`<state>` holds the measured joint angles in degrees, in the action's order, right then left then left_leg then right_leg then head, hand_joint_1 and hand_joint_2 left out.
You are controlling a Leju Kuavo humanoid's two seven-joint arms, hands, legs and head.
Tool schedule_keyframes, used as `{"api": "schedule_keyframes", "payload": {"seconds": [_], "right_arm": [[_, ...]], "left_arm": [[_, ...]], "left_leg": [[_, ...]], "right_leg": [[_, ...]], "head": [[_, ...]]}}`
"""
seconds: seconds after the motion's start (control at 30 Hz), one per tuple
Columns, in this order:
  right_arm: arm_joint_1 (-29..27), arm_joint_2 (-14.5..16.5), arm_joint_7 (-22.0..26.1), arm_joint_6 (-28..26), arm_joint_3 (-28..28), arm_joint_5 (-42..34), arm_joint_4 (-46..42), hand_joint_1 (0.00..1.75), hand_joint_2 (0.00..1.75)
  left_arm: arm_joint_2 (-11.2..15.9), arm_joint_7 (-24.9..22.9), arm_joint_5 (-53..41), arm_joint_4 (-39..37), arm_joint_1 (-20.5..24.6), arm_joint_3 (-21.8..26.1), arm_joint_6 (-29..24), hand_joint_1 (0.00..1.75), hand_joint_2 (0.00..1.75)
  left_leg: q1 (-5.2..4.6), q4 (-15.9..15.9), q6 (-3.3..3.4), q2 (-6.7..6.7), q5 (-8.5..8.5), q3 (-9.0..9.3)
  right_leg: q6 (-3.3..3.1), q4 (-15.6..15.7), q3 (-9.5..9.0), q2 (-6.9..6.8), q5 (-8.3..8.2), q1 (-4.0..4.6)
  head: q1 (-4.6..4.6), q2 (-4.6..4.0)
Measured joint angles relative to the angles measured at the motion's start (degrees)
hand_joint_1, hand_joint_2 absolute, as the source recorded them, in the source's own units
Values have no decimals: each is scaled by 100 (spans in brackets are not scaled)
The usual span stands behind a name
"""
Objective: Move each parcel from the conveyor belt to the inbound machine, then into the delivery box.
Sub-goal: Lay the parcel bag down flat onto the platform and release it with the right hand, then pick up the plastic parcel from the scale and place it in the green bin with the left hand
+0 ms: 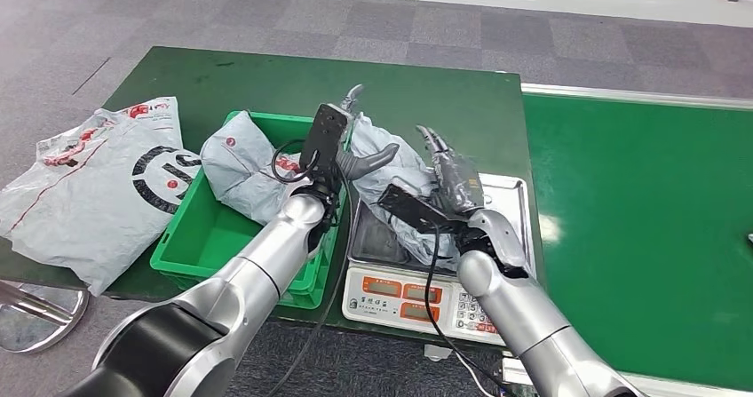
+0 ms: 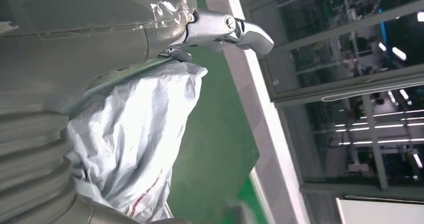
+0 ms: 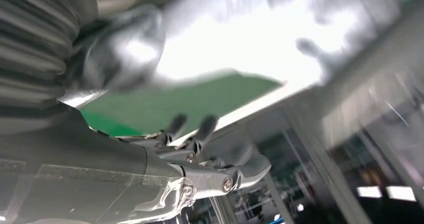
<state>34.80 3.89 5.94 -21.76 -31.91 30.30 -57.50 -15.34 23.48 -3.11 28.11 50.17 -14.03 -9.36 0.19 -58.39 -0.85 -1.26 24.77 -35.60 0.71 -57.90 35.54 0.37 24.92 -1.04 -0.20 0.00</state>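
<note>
A crumpled grey parcel lies on the plate of the inbound machine, a silver scale with orange displays. My left hand is against the parcel's left side, fingers straight and thumb resting on the bag. My right hand lies along its right side with its fingers stretched out. In the left wrist view my left hand reaches over the same parcel. The right wrist view is blurred, with my right hand beside the pale parcel. Another grey parcel sits in the green delivery box.
A large grey bag with a black ring print lies on the table's left end, partly over the edge. The green conveyor belt runs along the right. Black cables hang from both wrists over the scale's front.
</note>
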Motion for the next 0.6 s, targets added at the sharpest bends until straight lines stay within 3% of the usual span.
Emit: {"api": "schedule_keyframes", "payload": {"seconds": [0.2,0.33,0.6], "right_arm": [[-155,-51,781,191,676,-991,-153,0,175],[-270,-57,1096,386,942,-1549,-153,0,0],[-58,-68,1252,650,1413,-2329,22,0,0]], "left_arm": [[-73,-245,-241,-91,120,-41,165,0,175],[-71,-241,-298,-151,120,-58,224,0,175],[-72,-416,-512,-173,122,-179,350,0,175]], "left_leg": [[-1,-2,0,3,0,0],[-1,-1,0,1,0,0],[-1,-1,0,2,0,0]], "right_leg": [[1,0,-2,2,-1,-1],[1,0,-1,1,-1,0],[1,0,-2,2,-1,0]], "head": [[1,0],[1,0],[1,0]]}}
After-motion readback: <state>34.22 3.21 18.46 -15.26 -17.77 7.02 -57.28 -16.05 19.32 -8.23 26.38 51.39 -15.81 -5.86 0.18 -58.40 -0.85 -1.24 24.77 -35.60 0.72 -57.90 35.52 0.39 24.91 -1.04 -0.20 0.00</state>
